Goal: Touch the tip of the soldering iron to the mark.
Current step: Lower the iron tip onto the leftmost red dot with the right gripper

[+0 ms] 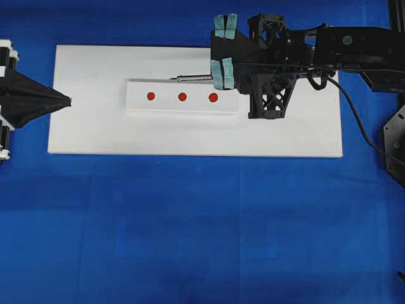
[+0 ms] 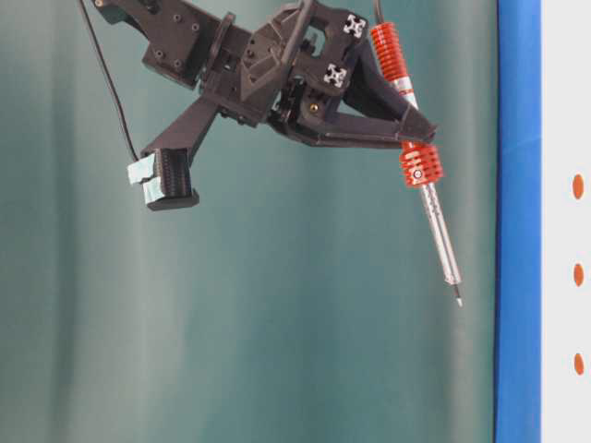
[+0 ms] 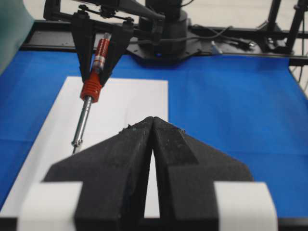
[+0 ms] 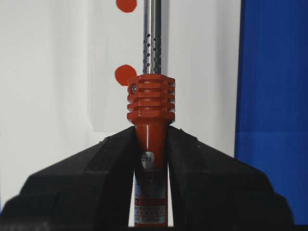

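The blue tabletop [image 1: 190,240] carries a white board [image 1: 88,126], and on that board sits a white block [image 1: 166,104] printed with three red dots in a row; the mark [image 1: 182,97] is the centre one. The right tool [image 4: 150,144] is clamped on the orange-red handle of the soldering iron [image 2: 432,217], just behind the ribbed collar, and holds it in the air above the far edge of the block. The left tool [image 3: 152,144] has its jaws pressed together on nothing and waits at the left end of the board, well apart from the block.

The iron looks light and rigid, a stiff metal shaft on a hard plastic handle, so the handle is the sensible place to hold; the trailing black cord [image 1: 354,114] may tug slightly. Its long axis runs along the row of dots, tilted downward, tip pointing toward the left arm's side. In the overhead view the tip lies just beyond the block's far edge, near the mark but not touching
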You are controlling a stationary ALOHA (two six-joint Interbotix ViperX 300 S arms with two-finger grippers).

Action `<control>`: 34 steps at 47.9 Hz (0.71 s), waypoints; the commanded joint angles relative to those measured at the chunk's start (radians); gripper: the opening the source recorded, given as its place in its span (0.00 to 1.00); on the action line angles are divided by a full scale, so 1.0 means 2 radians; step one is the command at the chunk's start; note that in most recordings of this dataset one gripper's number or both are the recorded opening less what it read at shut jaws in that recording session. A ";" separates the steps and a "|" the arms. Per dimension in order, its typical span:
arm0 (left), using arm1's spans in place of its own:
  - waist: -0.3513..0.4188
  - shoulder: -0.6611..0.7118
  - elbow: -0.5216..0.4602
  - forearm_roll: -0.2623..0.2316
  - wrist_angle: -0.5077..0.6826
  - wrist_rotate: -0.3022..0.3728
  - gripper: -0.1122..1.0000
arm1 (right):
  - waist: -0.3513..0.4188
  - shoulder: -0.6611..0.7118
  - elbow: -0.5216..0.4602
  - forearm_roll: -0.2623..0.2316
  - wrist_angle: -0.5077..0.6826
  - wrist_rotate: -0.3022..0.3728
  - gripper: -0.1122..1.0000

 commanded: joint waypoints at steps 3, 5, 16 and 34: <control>0.001 0.002 -0.005 0.001 0.000 0.000 0.10 | 0.001 -0.005 -0.013 0.001 -0.002 0.001 0.16; 0.002 0.002 -0.005 0.001 0.000 0.000 0.10 | 0.001 -0.005 -0.013 0.001 -0.002 0.001 0.16; 0.001 0.002 -0.005 0.001 0.000 0.000 0.10 | 0.001 -0.006 -0.014 0.001 -0.002 0.001 0.16; 0.002 0.002 -0.005 0.001 0.000 0.000 0.10 | 0.002 0.001 -0.013 0.001 -0.017 0.001 0.16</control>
